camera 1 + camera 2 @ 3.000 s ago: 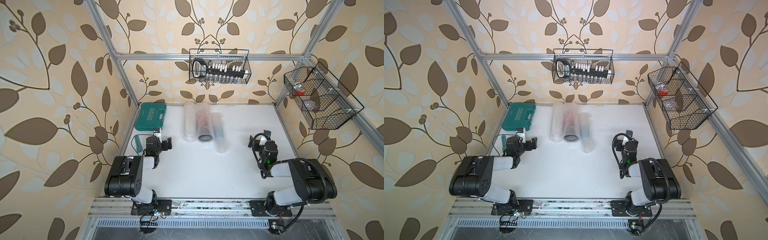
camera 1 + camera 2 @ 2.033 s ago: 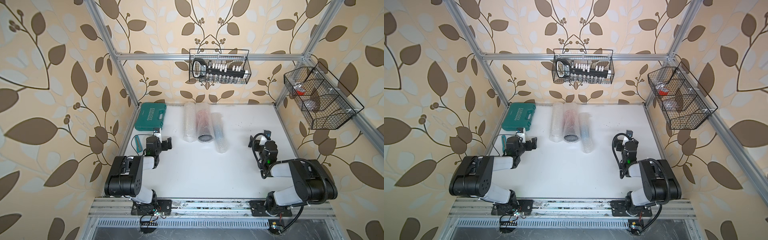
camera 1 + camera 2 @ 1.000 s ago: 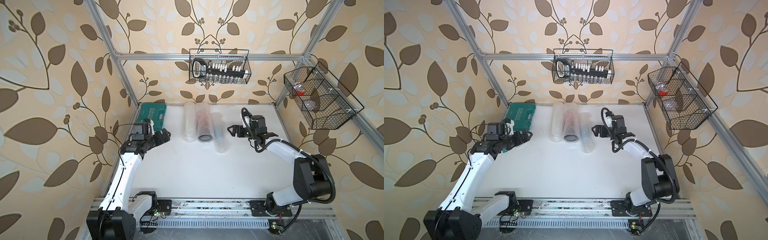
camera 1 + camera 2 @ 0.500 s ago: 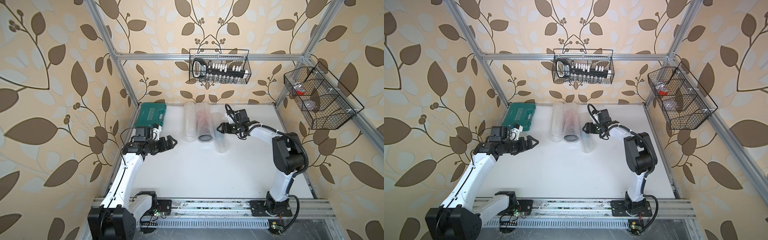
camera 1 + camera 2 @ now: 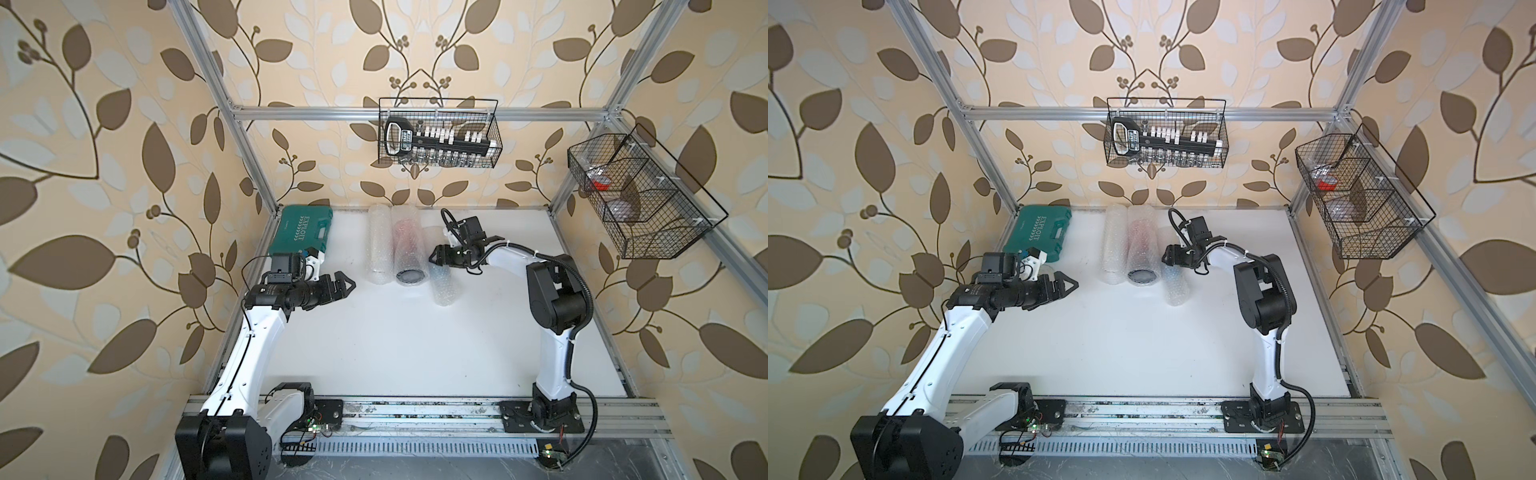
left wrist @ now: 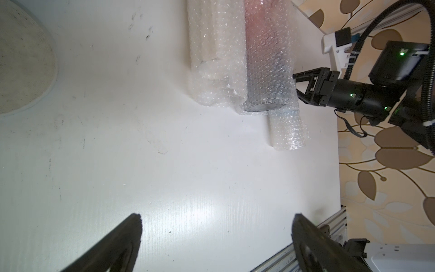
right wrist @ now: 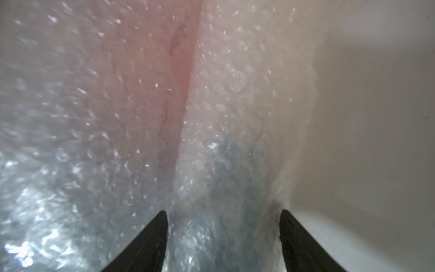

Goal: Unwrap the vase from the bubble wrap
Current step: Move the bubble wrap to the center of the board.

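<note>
Three rolls of bubble wrap lie side by side at the back of the white table [image 5: 415, 345]. Through the middle roll [image 5: 409, 245] [image 5: 1142, 245] shows a pink and grey vase with a dark round end [image 6: 263, 107]. The right roll [image 5: 441, 280] [image 5: 1174, 286] has a bluish tint inside. My right gripper [image 5: 434, 254] [image 5: 1165, 253] [image 7: 223, 212] straddles the right roll from the side, both fingers against the wrap. My left gripper [image 5: 345, 284] [image 5: 1069, 284] [image 6: 216, 216] hangs open and empty over bare table, left of the left roll [image 5: 378, 245].
A green tool case [image 5: 301, 228] lies in the back left corner behind my left arm. A wire basket [image 5: 440, 141] with a socket set hangs on the back wall, and another wire basket [image 5: 640, 199] hangs on the right wall.
My right arm reached left to the right roll and its jaws narrowed onto the wrap. My left arm rose higher over the table, jaws still wide.
</note>
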Available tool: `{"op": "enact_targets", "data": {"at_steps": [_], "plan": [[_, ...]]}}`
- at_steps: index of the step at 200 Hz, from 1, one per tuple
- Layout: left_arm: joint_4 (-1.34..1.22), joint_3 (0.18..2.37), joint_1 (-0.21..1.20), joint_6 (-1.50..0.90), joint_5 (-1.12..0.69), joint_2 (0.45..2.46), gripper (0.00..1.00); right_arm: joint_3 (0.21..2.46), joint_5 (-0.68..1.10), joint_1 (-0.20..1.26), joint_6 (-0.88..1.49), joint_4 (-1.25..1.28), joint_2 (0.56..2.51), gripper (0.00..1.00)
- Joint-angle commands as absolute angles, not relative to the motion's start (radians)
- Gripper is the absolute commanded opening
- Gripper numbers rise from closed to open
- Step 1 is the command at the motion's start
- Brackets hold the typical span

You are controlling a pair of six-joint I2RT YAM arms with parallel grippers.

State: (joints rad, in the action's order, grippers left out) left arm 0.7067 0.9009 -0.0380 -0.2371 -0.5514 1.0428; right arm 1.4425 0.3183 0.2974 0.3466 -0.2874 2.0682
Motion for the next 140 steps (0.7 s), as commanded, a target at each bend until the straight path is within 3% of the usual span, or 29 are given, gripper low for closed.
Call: {"op": "enact_targets", "data": {"at_steps": [1,46,87,140], "plan": [[0.710,0.897,-0.031,-0.213,-0.587,1.048,0.99,1.429,0.278,0.303,0.367,-0.305,2.075,0.68],[0.707,0.896,-0.030,-0.214,-0.615,1.057,0.99,1.309,0.249,0.302,0.386,-0.272,1.989,0.54],[0.685,0.882,0.001,-0.237,-0.670,1.071,0.99,1.127,0.259,0.310,0.418,-0.220,1.863,0.53],[0.634,0.827,0.146,-0.378,-0.641,1.071,0.99,0.868,0.236,0.381,0.552,-0.136,1.686,0.53]]}}
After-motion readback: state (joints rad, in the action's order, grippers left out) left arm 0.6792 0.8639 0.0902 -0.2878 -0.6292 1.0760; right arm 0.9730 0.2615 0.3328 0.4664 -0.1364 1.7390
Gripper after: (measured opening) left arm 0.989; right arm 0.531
